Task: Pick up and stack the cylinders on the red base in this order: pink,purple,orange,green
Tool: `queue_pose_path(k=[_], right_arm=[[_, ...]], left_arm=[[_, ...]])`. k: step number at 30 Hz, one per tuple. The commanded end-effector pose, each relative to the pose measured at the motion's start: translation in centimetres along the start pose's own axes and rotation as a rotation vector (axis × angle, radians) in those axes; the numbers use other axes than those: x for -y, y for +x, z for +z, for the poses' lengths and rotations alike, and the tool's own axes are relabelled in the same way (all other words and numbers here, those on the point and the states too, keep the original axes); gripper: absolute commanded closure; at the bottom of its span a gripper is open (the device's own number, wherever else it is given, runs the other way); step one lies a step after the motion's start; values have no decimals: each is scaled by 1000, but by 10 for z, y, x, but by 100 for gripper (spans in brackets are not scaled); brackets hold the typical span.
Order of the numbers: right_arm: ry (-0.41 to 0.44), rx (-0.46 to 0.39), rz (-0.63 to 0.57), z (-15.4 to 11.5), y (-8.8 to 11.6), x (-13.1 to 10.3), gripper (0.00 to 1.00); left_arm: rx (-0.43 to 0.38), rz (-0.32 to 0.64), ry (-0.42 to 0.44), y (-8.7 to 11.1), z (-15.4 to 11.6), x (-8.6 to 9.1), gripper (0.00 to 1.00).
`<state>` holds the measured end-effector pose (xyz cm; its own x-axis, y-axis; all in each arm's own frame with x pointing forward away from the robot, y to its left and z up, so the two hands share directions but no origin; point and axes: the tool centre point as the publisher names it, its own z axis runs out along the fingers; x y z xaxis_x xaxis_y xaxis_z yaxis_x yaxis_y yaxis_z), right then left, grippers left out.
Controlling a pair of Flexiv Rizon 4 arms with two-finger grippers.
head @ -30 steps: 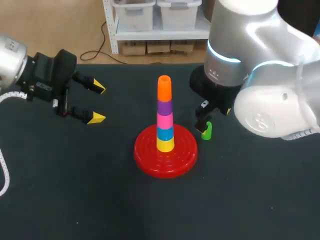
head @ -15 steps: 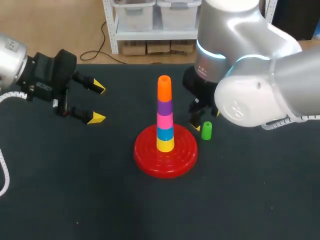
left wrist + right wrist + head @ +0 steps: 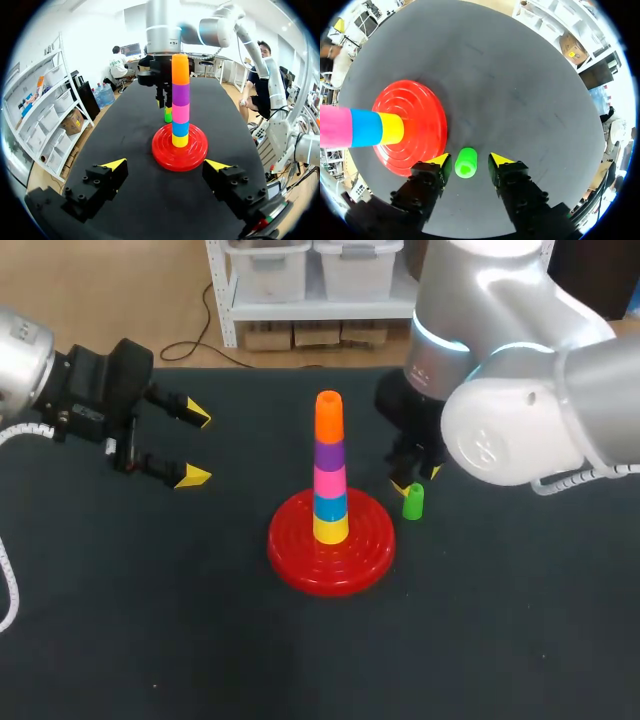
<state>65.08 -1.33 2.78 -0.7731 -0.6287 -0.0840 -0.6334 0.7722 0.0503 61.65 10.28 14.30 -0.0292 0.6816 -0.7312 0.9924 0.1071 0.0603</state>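
On the red base (image 3: 300, 562) a stack stands on the post: yellow, blue, pink (image 3: 330, 481), purple (image 3: 329, 454) and orange (image 3: 328, 417) on top. The green cylinder (image 3: 413, 502) stands upright on the table just right of the base. My right gripper (image 3: 414, 482) hangs over it. In the right wrist view the green cylinder (image 3: 466, 162) sits between the yellow tips of the right gripper (image 3: 469, 160), with a small gap on each side, so it is open. My left gripper (image 3: 195, 447) is wide open and empty, far left of the base (image 3: 192, 152).
The dark table spreads bare in front of the base and on the right. In the left wrist view the stack (image 3: 180, 95) stands ahead of the left gripper (image 3: 166, 163), with my right arm (image 3: 162, 60) behind it.
My right gripper's fingers have drawn closer together around the green cylinder, and the right arm has shifted a little above it. The left arm has not moved.
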Motion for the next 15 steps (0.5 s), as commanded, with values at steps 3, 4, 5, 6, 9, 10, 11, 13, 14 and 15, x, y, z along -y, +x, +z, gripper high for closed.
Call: queue_pose_path(k=[3, 4, 5, 6, 9, 10, 11, 13, 14, 15], right_arm=[[10, 13, -9, 1, 6, -3, 53], [18, 14, -16, 2, 6, -4, 53], [27, 11, -19, 2, 6, -4, 55], [26, 10, -18, 2, 6, -5, 56], [29, 8, -22, 4, 7, -7, 59], [30, 7, -22, 4, 7, -7, 59], [30, 6, -22, 4, 7, -7, 60], [30, 5, -21, 5, 7, -7, 61], [30, 5, -21, 5, 7, -7, 62], [31, 5, -21, 5, 6, -7, 62]], left_arm=[[4, 2, 1, 1, 0, -1, 0], [4, 2, 1, 1, 0, -1, 0], [4, 2, 1, 1, 0, -1, 0], [4, 2, 1, 1, 0, -1, 0], [4, 2, 1, 1, 0, -1, 0], [4, 2, 1, 1, 0, -1, 0], [4, 2, 1, 1, 0, -1, 0], [4, 2, 1, 1, 0, -1, 0], [4, 2, 1, 1, 0, -1, 0], [4, 2, 1, 1, 0, -1, 0]])
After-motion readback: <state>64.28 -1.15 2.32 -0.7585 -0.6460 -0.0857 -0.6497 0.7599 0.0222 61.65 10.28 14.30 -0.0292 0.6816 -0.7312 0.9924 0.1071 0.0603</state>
